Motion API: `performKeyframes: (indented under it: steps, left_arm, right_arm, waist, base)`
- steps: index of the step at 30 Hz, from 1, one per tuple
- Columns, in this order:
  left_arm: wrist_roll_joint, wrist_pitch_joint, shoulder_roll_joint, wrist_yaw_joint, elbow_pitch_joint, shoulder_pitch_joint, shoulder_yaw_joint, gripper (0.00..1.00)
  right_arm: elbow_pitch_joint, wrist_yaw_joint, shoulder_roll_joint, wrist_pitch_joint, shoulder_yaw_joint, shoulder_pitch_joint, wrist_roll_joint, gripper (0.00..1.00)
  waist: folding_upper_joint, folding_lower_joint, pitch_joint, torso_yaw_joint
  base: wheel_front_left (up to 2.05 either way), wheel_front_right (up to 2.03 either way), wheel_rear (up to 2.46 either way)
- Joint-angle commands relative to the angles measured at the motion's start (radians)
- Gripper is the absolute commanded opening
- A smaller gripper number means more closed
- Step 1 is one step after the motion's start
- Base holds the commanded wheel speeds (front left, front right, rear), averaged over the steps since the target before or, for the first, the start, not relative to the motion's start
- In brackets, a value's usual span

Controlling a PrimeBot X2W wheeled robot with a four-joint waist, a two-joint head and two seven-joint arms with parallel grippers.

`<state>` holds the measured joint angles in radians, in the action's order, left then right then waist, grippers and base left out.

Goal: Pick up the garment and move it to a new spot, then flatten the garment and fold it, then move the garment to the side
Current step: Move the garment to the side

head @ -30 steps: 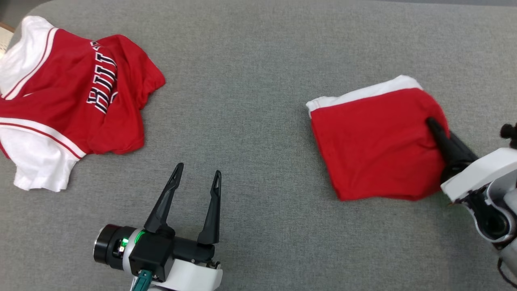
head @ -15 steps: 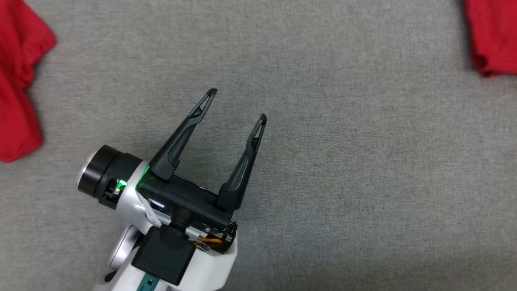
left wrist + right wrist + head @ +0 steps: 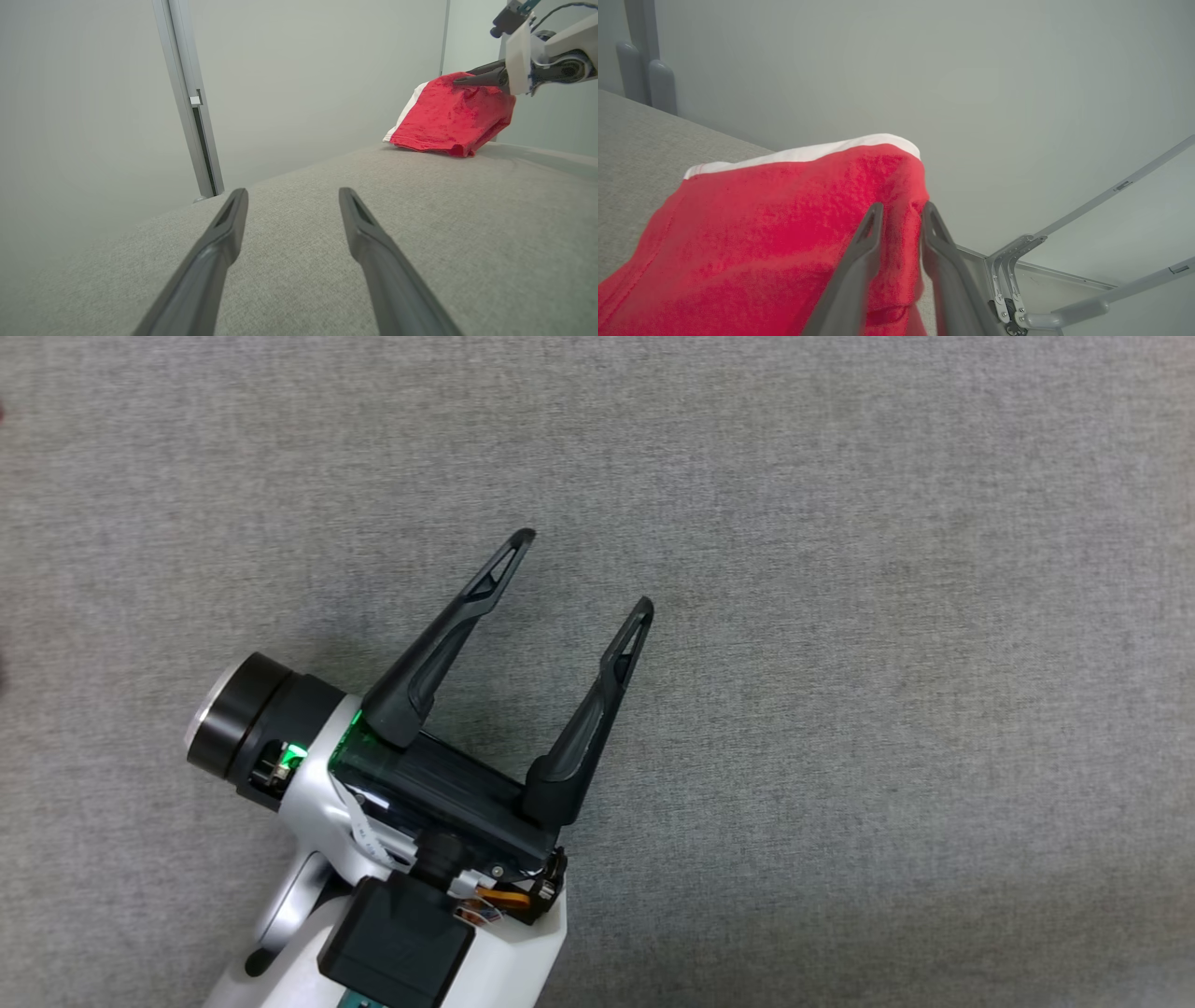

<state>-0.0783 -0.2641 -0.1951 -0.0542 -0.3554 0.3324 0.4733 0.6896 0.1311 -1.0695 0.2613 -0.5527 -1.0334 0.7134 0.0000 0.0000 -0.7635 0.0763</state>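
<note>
The folded red garment (image 3: 448, 121) sat propped near an edge of the table (image 3: 887, 709), apparently being set aside. The right gripper's (image 3: 902, 205) jaws stood narrowly parted around 1 fold; grip or release could not be told. The left gripper (image 3: 584, 569), jaws spread and empty, hovered well apart.
</note>
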Motion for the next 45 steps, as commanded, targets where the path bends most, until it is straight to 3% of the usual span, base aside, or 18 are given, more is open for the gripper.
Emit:
performKeyframes:
  steps: [1,5,9,20,24,30,38,45]
  left_arm:
    - [0.005,0.0,0.0,-0.007,0.001,0.013,0.003,1.0]
    - [0.025,0.0,0.008,-0.033,0.011,0.02,0.012,1.0]
    - [0.065,0.0,0.023,-0.064,0.041,-0.017,0.0,1.0]
    - [0.202,0.0,0.079,-0.109,0.212,-0.202,-0.128,1.0]
    - [0.247,0.0,0.11,-0.09,0.285,-0.268,-0.209,1.0]
    - [0.214,0.0,0.131,-0.056,0.307,-0.377,-0.304,1.0]
    - [0.169,0.0,0.14,-0.035,0.269,-0.506,-0.344,1.0]
    - [0.229,0.0,0.143,-0.025,0.304,-0.565,-0.368,1.0]
  right_arm:
    - [0.013,-0.001,0.01,0.005,0.012,-0.021,-0.036,1.0]
    - [0.033,-0.001,0.072,0.005,0.116,-0.05,-0.226,1.0]
    - [-0.05,-0.001,0.242,0.003,0.23,0.072,-0.354,1.0]
    - [-0.292,-0.001,0.71,0.003,0.356,0.518,-0.415,1.0]
    - [-0.365,-0.001,0.843,0.003,0.399,0.676,-0.452,1.0]
    - [-0.484,-0.001,0.942,0.003,0.386,0.886,-0.524,1.0]
    - [-0.519,-0.001,0.979,0.003,0.418,1.063,-0.527,1.0]
    - [-0.511,-0.001,0.985,0.003,0.431,1.115,-0.515,1.0]
  waist:
    - [0.0,0.0,0.007,-0.011]
    - [0.0,0.0,0.044,-0.041]
    - [0.0,0.0,0.127,-0.063]
    - [0.0,0.0,0.416,-0.093]
    - [0.0,0.0,0.518,-0.101]
    - [0.0,0.0,0.654,-0.087]
    - [0.0,0.0,0.746,-0.066]
    - [0.0,0.0,0.774,-0.054]
  base:
    - [0.0,0.0,0.0]
    - [0.0,0.0,0.0]
    - [0.0,0.0,0.0]
    - [0.0,0.0,0.0]
    - [0.0,0.0,0.0]
    - [0.0,0.0,0.0]
    - [0.0,0.0,0.0]
    - [0.0,0.0,0.0]
